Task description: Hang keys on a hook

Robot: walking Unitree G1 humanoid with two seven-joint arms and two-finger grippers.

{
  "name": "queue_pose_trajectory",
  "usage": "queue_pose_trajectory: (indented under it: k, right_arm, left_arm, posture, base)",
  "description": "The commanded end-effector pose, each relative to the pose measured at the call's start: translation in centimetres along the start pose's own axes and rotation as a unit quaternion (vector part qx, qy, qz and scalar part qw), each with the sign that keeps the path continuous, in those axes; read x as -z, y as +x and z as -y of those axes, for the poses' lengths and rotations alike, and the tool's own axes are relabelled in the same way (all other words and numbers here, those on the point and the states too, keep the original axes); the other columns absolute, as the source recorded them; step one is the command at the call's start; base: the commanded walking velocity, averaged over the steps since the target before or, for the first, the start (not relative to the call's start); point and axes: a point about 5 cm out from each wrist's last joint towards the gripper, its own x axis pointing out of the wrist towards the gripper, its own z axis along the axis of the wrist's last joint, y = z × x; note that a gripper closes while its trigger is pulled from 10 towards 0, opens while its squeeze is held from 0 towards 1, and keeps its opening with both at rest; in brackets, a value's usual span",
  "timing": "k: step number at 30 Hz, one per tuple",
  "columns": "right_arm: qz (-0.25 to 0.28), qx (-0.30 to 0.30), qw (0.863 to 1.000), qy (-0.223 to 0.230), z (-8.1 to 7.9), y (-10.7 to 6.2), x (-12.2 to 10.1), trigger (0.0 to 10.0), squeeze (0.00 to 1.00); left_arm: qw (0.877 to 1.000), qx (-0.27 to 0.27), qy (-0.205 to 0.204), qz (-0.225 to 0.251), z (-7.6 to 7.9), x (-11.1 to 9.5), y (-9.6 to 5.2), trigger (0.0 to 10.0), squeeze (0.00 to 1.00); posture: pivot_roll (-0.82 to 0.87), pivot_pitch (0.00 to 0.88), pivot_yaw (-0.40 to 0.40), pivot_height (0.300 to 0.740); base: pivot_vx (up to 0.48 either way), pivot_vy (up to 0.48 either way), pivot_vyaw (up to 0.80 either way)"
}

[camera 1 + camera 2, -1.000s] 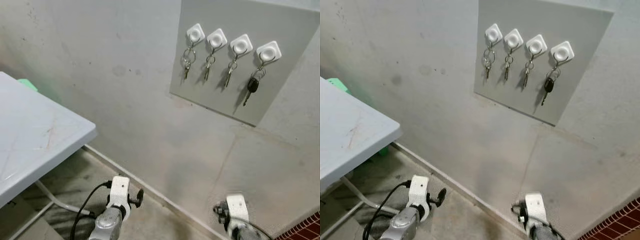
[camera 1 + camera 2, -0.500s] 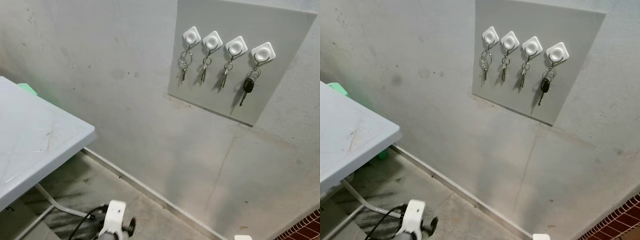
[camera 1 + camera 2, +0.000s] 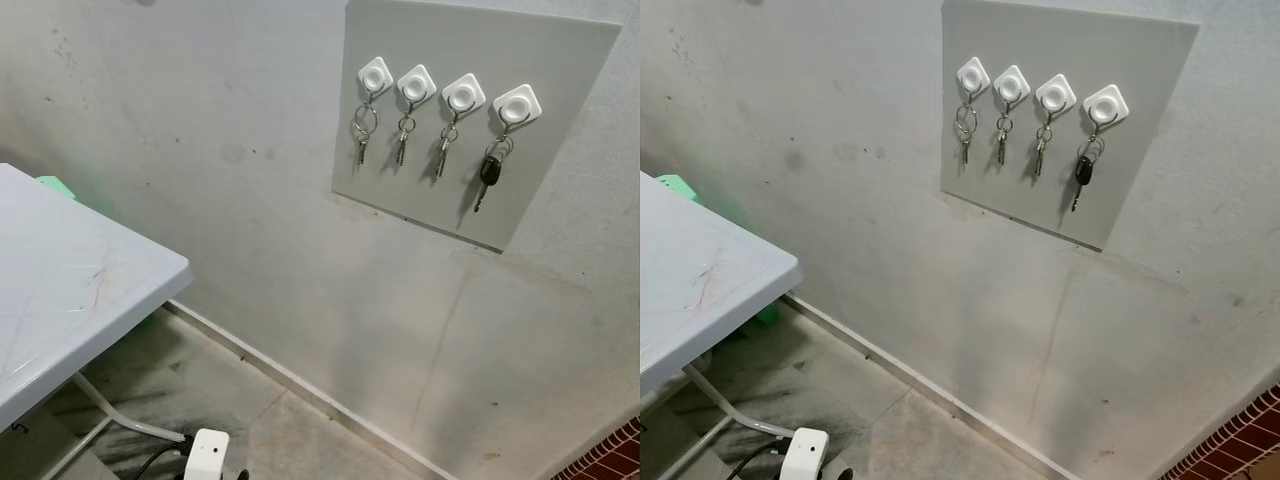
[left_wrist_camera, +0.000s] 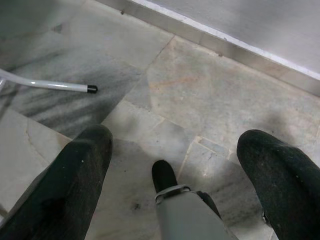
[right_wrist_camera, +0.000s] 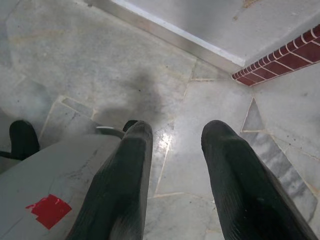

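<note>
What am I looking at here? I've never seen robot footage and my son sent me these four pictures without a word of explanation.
These come from a robot with two arms, each ending in a gripper of two long black fingers. The two wide pictures are the twin eyes of a camera on its head, facing a grey wall. On that wall is a grey board with four white hooks, each with keys hanging from it; the one farthest right carries a black-headed key. To the left stands a white folding table. The other two pictures come from cameras on the wrists, pointing down at the stone floor. The left gripper and right gripper both hang with fingers apart and hold nothing. The job is hanging keys on a hook.
</note>
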Motion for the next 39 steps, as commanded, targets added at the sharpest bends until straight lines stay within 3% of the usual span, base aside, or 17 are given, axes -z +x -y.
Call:
queue_pose_trajectory:
  k: [1,8,12,17,21,34,39]
  right_arm:
    - [0.005,0.001,1.000,0.011,0.0,0.0,-0.2,10.0,0.00]
    - [0.008,-0.007,1.000,0.009,-0.5,0.1,-0.3,10.0,0.00]
    - [0.003,0.002,1.000,0.030,-0.5,0.0,0.0,10.0,0.00]
    - [-0.006,-0.002,1.000,0.007,-0.4,-0.1,0.4,10.0,0.00]
    - [-0.010,-0.002,1.000,0.001,-0.3,-0.1,0.7,10.0,0.00]
    - [-0.026,0.005,0.999,0.018,-0.4,-0.3,1.6,10.0,0.00]
    - [-0.026,0.005,0.999,0.021,-0.4,-0.3,1.6,10.0,0.00]
  left_arm:
    - [1.000,-0.002,-0.004,0.000,0.0,0.0,0.0,10.0,0.00]
    - [1.000,0.003,-0.011,0.001,0.5,-0.1,0.1,10.0,0.00]
    - [1.000,0.010,-0.009,-0.010,1.0,0.5,0.0,10.0,0.00]
    - [1.000,0.017,-0.020,-0.014,1.4,0.8,-0.1,10.0,0.00]
    - [1.000,0.023,-0.003,-0.009,1.5,0.7,-0.1,10.0,0.00]
    - [1.000,0.025,0.004,-0.018,1.4,1.2,-0.2,10.0,0.00]
    - [0.999,0.026,0.005,-0.019,1.5,1.2,-0.2,10.0,0.00]
  posture:
    - [-0.04,0.000,0.001,0.740]
    - [-0.04,0.000,0.007,0.740]
    - [-0.05,0.000,0.017,0.740]
    - [-0.06,0.000,0.023,0.740]
    - [-0.05,0.000,0.025,0.740]
    - [-0.06,0.000,0.034,0.740]
    - [-0.06,0.000,0.033,0.740]
  base:
    - [0.000,0.000,0.00]
    - [0.000,0.000,0.00]
    - [0.000,0.000,0.00]
    - [0.000,0.000,0.00]
    - [0.000,0.000,0.00]
    - [0.000,0.000,0.00]
    - [0.000,0.000,-0.56]
